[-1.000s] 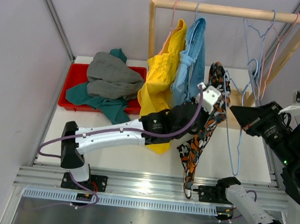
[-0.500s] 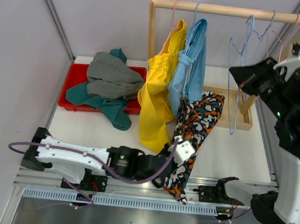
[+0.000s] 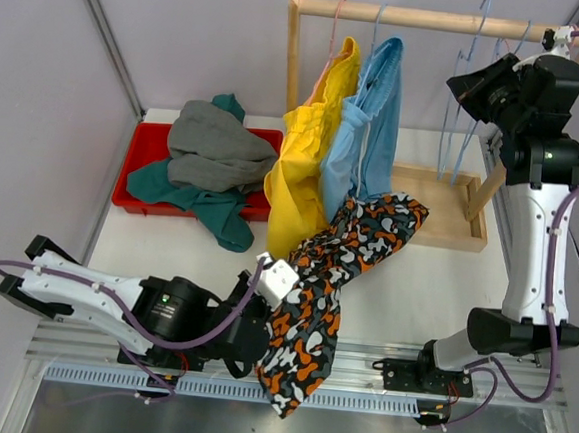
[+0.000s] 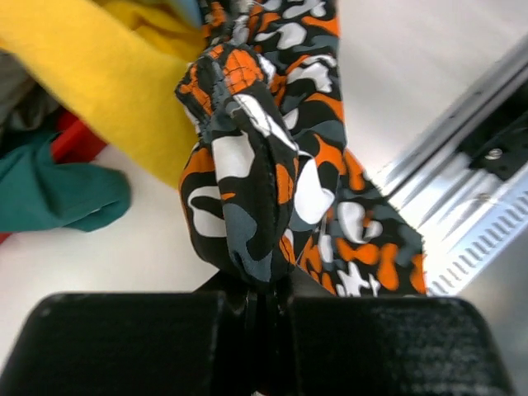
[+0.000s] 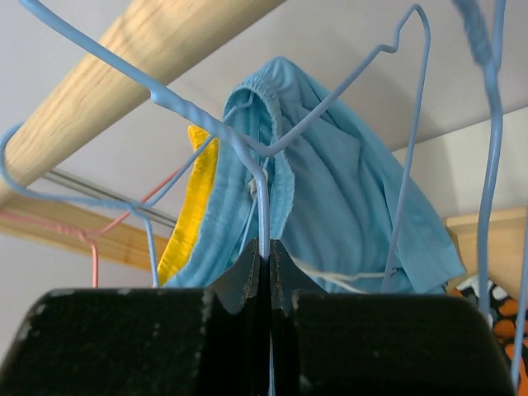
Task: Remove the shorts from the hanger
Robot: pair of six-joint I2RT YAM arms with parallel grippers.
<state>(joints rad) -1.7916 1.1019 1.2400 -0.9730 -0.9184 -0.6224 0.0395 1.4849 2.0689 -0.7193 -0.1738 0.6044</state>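
Camouflage shorts in orange, black and white soft fabric [image 3: 338, 265] are off any hanger. They stretch across the white table [image 3: 444, 289], from beside the wooden rack's base frame [image 3: 449, 234] down over the metal rail at the near edge. The left gripper [image 4: 266, 289] is clamped tight on a bunched fold of them, and the cloth bulges up just above the closed fingers. Beside them, the yellow fabric shorts [image 3: 298, 167] and the light blue fabric shorts [image 3: 372, 123] hang from the rack's wooden top bar [image 3: 435, 19]. The grey shorts [image 3: 215, 145] lie heaped on the dark teal shorts [image 3: 210, 210] in the red plastic tray [image 3: 140, 145]. High by the bar, the right gripper [image 5: 264, 257] is closed on a side wire of a thin blue wire hanger [image 5: 263, 206].
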